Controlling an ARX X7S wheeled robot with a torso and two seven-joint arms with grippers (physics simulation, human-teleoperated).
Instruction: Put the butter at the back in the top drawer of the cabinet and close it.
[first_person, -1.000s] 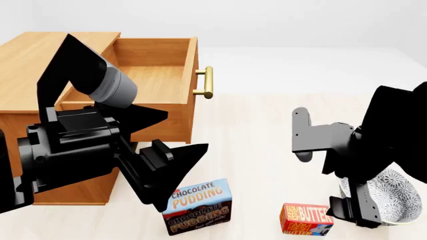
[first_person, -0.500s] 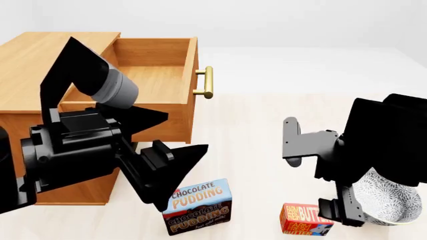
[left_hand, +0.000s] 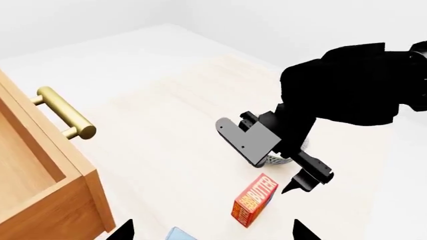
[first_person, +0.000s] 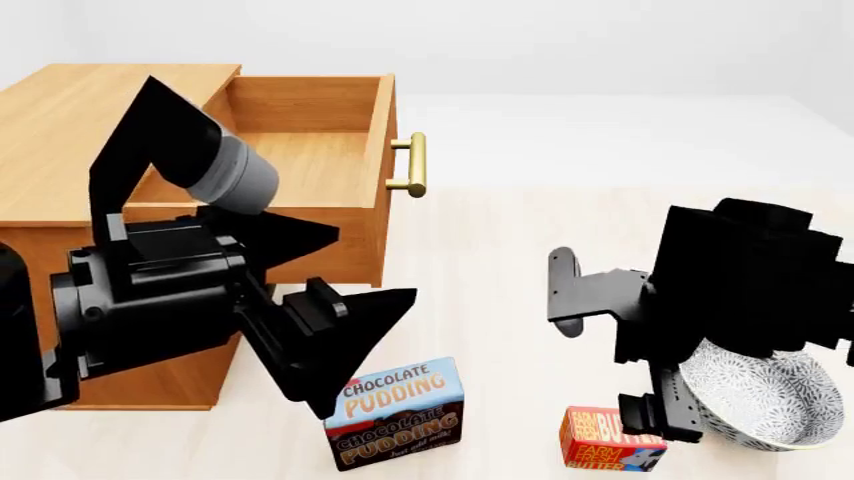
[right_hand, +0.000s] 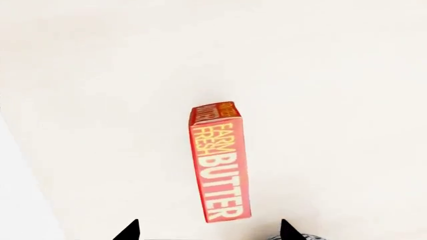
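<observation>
The butter (first_person: 607, 440) is a small orange-red box standing on the pale floor at the front right, also seen in the left wrist view (left_hand: 255, 200). My right gripper (first_person: 651, 418) hangs open just above and right of it. In the right wrist view the butter (right_hand: 220, 162) lies ahead of the open right gripper (right_hand: 208, 233), between the lines of its fingertips. The top drawer (first_person: 380, 150) of the cabinet (first_person: 80, 110) stands pulled out, its wooden inside bare. My left gripper (first_person: 358, 350) is open beside the cabinet front, holding nothing; in its own view the left gripper (left_hand: 212, 235) shows wide apart.
A chocolate pudding box (first_person: 394, 413) stands under my left gripper, left of the butter. A patterned grey bowl (first_person: 763, 400) sits right of the butter, partly behind my right arm. The drawer's brass handle (first_person: 411, 165) juts toward the open floor, and the same brass handle (left_hand: 63, 112) shows in the left wrist view.
My right arm has swung left and a little down, bringing its gripper over the butter and uncovering more of the bowl. The left arm, boxes and drawer have stayed put.
</observation>
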